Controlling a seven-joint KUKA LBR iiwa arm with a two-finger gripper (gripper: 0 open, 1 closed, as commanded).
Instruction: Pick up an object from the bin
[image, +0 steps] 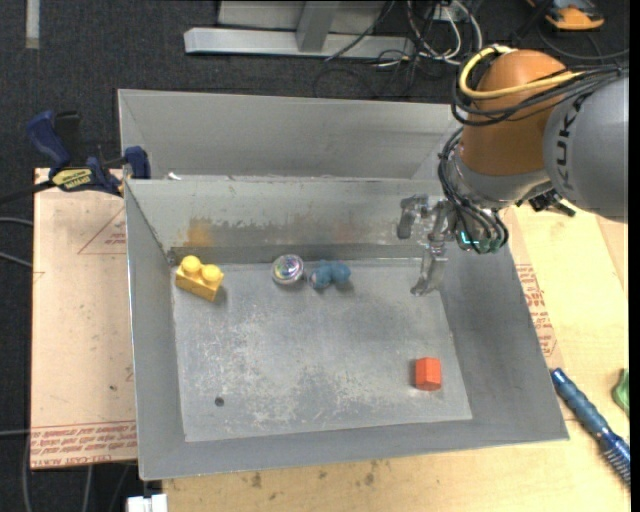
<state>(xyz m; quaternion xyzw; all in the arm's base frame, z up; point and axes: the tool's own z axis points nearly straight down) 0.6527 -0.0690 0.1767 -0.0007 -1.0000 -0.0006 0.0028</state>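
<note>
We are finding the claw hanging low at the back right of the grey metal bin, over bare floor close to where the back wall is meeting it. We are not able to tell whether it is standing wide or narrow, since its lower end is blending into the grey metal behind. We are seeing no thing gripped in it, and nothing is lying under it. The nearest candidates are sitting apart from it. The small red block is lying toward the front right of the floor. The soft-looking blue lump is lying along the back wall, leftward in the view, just beside a small shiny round thing. A yellow toy brick with 2 studs is lying further along, well apart.

We are judging the main risk to be a closing on nothing, because the claw is sitting between things rather than over any. Dropping straight down here is also risking a scrape on the floor or on the sloping right wall. If it is heading for the blue lump, it may be nudging the shiny round thing, which is looking likely to roll.

The arm's orange cover is hiding the wrist's far side, and the arm is running out of the picture at the right. We are not making out what the shiny thing or a dark speck on the floor really are
</note>
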